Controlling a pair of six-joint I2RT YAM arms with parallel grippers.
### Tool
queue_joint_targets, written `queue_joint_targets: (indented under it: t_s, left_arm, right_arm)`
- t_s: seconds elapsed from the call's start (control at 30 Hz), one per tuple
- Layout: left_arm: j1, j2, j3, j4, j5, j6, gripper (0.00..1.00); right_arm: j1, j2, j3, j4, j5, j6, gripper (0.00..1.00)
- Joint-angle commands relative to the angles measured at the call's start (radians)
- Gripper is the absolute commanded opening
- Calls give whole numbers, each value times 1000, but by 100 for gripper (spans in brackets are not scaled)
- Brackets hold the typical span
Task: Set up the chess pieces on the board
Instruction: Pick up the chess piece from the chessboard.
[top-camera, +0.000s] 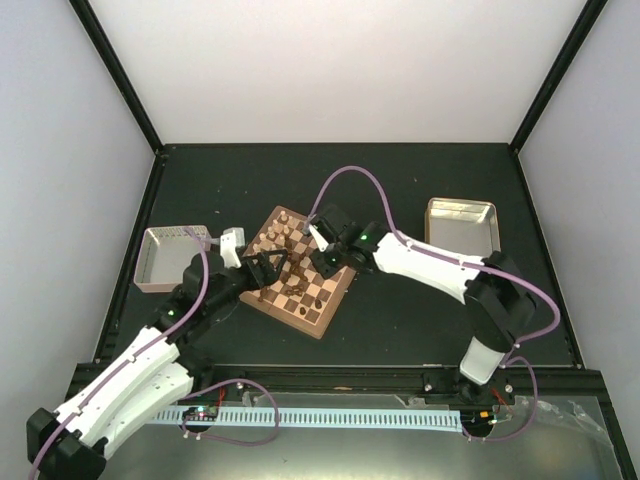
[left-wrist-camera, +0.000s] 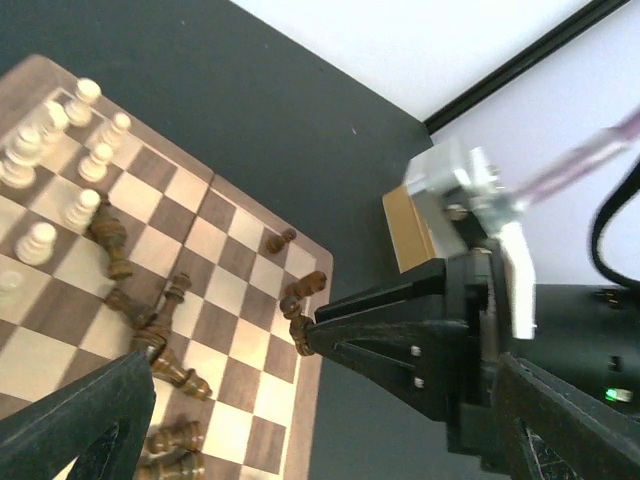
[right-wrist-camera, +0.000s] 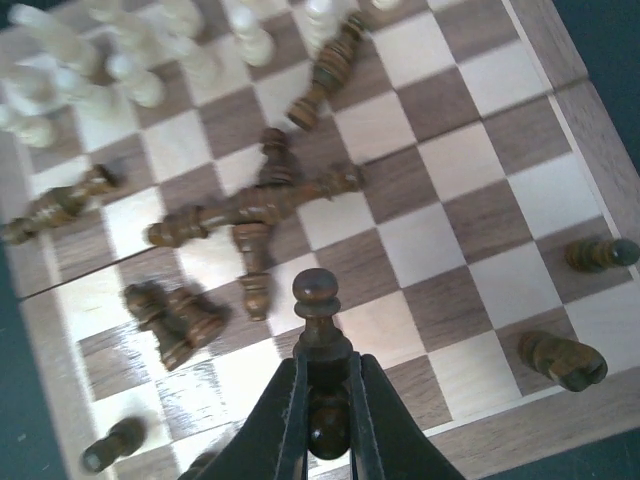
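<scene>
Here, the right fingers (right-wrist-camera: 385, 430) are pinching shut on a dark pawn (right-wrist-camera: 317, 300) over the board (right-wrist-camera: 480, 150), near its right edge, the pawn's head protruding. The left fingers (left-wrist-camera: 400, 340) are gaping wide, empty. Being light, rigid, smooth wood, the pawn is probably prone to pivoting, and gripping its body below the head is looking safest.

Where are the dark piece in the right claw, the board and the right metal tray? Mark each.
dark piece (right-wrist-camera: 317, 290), right wrist view, its round head.
board (right-wrist-camera: 595, 125), right wrist view, its reddish border.
right metal tray (top-camera: 462, 222), top external view, its bare floor.
</scene>
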Motion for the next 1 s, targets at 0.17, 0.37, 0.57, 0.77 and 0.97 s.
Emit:
queue_joint_targets:
  t_s: [0.17,0.37,0.57,0.77,0.97]
  left_arm:
    - [17,112,-4,194,157,-207,89]
    - [30,207,-1,337,288,-291,78]
    - [41,248,-4,419,360,-322,57]
    - [43,278,22,372,391,-279,40]
    - [43,294,30,375,412,-267,24]
  right_arm:
    - [0,-192,-77,110,-182,-152,2]
    - [1,-265,-99,135,-263,-161,2]
    - [1,-291,-102,148,-289,-155,2]
    - [0,-298,-103,154,-308,-154,2]
    - [1,-296,-102,160,-293,-144,2]
